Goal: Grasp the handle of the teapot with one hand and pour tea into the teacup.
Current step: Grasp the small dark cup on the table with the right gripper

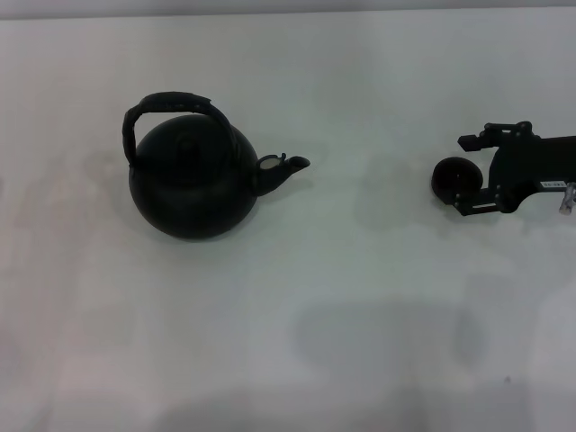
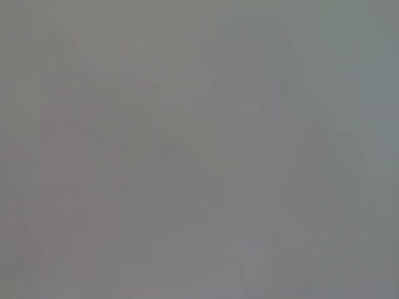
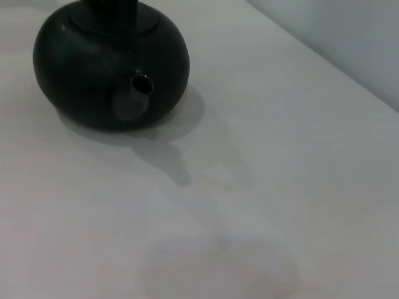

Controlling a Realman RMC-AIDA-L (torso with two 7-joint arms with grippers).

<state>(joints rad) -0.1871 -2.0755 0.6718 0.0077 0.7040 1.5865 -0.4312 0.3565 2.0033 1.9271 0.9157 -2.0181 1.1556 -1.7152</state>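
The teapot (image 1: 191, 180) stands on the white table, left of centre, with its stubby spout (image 1: 286, 167) pointing right. Its arched handle (image 1: 171, 106) stands up over the lid. The right wrist view shows the teapot (image 3: 112, 68) from the spout side. The small dark teacup (image 1: 453, 178) sits at the right. My right gripper (image 1: 465, 174) reaches in from the right edge, open, one finger on either side of the cup, and I see no contact. The cup does not show in the right wrist view. My left gripper is out of view.
The white table (image 1: 342, 342) stretches between teapot and cup and toward the front. The left wrist view shows only a blank grey surface (image 2: 199, 149). The table's far edge (image 3: 324, 56) shows in the right wrist view.
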